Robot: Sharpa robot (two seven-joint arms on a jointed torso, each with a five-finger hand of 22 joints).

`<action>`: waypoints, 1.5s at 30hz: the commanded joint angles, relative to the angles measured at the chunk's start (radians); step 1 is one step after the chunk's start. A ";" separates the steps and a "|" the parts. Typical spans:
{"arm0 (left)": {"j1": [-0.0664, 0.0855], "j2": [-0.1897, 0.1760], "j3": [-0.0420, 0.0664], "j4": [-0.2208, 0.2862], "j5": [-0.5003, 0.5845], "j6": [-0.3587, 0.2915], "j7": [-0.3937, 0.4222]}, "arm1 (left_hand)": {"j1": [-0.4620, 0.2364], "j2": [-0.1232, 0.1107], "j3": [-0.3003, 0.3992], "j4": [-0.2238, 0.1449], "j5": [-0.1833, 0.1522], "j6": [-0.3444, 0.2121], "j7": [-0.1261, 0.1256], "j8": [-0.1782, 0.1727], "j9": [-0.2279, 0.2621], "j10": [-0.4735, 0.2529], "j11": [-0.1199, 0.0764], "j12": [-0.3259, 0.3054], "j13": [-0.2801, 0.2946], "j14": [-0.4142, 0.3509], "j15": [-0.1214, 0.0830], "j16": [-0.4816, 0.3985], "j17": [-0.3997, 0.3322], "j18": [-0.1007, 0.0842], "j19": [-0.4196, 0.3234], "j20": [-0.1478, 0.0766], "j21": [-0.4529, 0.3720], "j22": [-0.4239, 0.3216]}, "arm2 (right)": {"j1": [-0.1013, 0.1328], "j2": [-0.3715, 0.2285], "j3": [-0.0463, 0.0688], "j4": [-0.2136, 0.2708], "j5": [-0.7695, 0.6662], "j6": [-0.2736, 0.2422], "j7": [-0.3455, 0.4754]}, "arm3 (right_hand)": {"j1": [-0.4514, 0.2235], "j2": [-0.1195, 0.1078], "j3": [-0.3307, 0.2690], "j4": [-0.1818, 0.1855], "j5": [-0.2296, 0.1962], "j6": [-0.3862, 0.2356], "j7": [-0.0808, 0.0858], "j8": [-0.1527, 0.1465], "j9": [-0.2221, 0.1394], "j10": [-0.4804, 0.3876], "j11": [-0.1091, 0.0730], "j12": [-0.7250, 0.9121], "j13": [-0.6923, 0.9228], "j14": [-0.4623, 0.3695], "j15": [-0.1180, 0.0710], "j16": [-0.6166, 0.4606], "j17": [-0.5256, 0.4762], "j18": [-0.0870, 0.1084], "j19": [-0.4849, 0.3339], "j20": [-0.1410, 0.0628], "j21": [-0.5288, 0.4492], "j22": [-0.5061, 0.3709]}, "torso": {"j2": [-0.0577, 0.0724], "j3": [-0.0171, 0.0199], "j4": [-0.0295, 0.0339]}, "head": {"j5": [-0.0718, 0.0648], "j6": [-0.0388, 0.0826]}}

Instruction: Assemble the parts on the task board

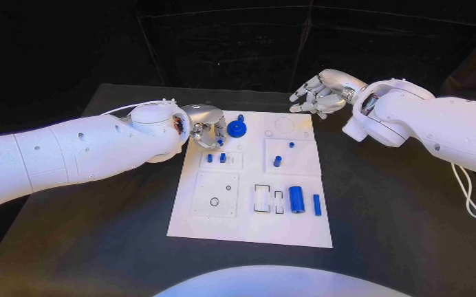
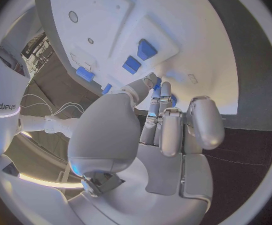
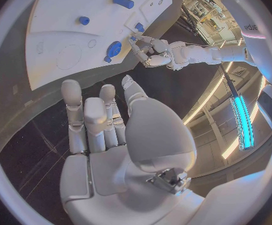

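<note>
The white task board (image 1: 298,225) lies in the middle of the black table. My left hand (image 1: 203,126) is over its far left corner, just left of a round blue part (image 1: 237,129). In the left wrist view the thumb and a finger of the left hand (image 2: 167,130) pinch a small blue part (image 2: 156,83) close above the board (image 2: 111,15). The right wrist view shows that same small part (image 3: 133,38) at the left hand's fingertips, beside the round part (image 3: 113,50). My right hand (image 1: 322,94) hovers beyond the board's far right corner, fingers apart and holding nothing.
Two small blue pegs (image 1: 215,158) stand in the module near the left hand, and two more (image 1: 285,152) stand in the middle right. A blue cylinder (image 1: 296,196) and a slim blue bar (image 1: 316,204) lie at the near right. Bare black table surrounds the board.
</note>
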 commanded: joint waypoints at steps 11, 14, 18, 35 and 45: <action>0.000 0.004 -0.001 -0.004 0.003 0.017 0.002 | -0.020 -0.014 -0.015 0.004 -0.002 -0.039 0.013 -0.040 -0.015 -0.032 0.017 -0.037 -0.014 0.056 0.012 0.001 0.028 -0.017 -0.007 0.013 -0.001 -0.001 | 0.002 0.001 0.001 0.001 -0.002 0.004 0.008 | 0.003 0.010 -0.005 -0.001 0.005 -0.001 0.000 0.006 0.000 -0.006 -0.002 -0.004 -0.001 -0.003 0.001 -0.004 -0.001 0.019 -0.007 0.001 -0.006 -0.001 | -0.001 0.0001 -0.0001 | -0.002 -0.003; 0.000 0.004 -0.001 -0.004 0.003 0.017 0.001 | -0.021 -0.016 -0.017 0.005 -0.002 -0.041 0.014 -0.043 -0.017 -0.035 0.018 -0.041 -0.016 0.056 0.013 0.001 0.027 -0.017 -0.007 0.014 -0.001 -0.001 | 0.002 0.001 0.001 0.000 -0.002 0.004 0.008 | 0.003 0.010 -0.005 -0.001 0.005 -0.001 0.000 0.006 0.000 -0.006 -0.002 -0.004 -0.001 -0.003 0.001 -0.004 -0.001 0.019 -0.007 0.001 -0.006 -0.001 | -0.001 0.0002 -0.0001 | -0.002 -0.003; 0.000 0.002 -0.002 -0.004 0.003 0.018 0.000 | -0.022 -0.017 -0.017 0.005 -0.002 -0.042 0.014 -0.045 -0.018 -0.037 0.019 -0.044 -0.017 0.055 0.013 0.000 0.026 -0.016 -0.008 0.015 -0.002 -0.002 | 0.002 0.001 0.001 0.000 -0.002 0.004 0.007 | 0.003 0.010 -0.005 -0.001 0.005 -0.001 0.000 0.006 0.000 -0.006 -0.002 -0.004 -0.001 -0.003 0.001 -0.004 -0.001 0.019 -0.007 0.001 -0.006 -0.001 | -0.001 0.0002 -0.0002 | -0.002 -0.003; 0.000 -0.054 0.000 0.004 0.067 -0.060 0.023 | -0.016 -0.030 -0.032 0.001 -0.002 -0.132 0.024 -0.111 -0.048 -0.106 0.039 -0.092 -0.040 0.050 0.029 -0.008 0.008 -0.005 -0.027 0.030 -0.049 -0.050 | 0.001 -0.006 0.000 -0.004 -0.122 -0.016 -0.014 | 0.096 0.035 0.024 -0.033 -0.049 0.044 0.001 0.029 0.003 -0.106 0.007 -0.352 -0.313 -0.026 0.003 -0.152 -0.129 0.036 -0.053 0.000 -0.094 -0.125 | -0.002 -0.0016 0.0002 | -0.003 0.010; 0.005 -0.122 0.000 0.005 0.777 -0.183 0.356 | -0.006 -0.009 -0.042 0.006 -0.002 -0.084 0.057 -0.092 -0.043 -0.102 0.056 -0.078 -0.043 -0.032 0.045 -0.148 -0.195 0.052 -0.155 0.046 -0.330 -0.335 | -0.016 -0.033 -0.001 0.041 -0.454 -0.021 -0.040 | 0.123 0.015 0.098 -0.079 -0.075 0.114 -0.014 0.015 -0.005 -0.078 0.000 -0.534 -0.502 -0.015 0.000 -0.191 -0.154 0.034 -0.036 -0.004 -0.096 -0.119 | -0.002 0.0001 -0.0021 | -0.028 0.032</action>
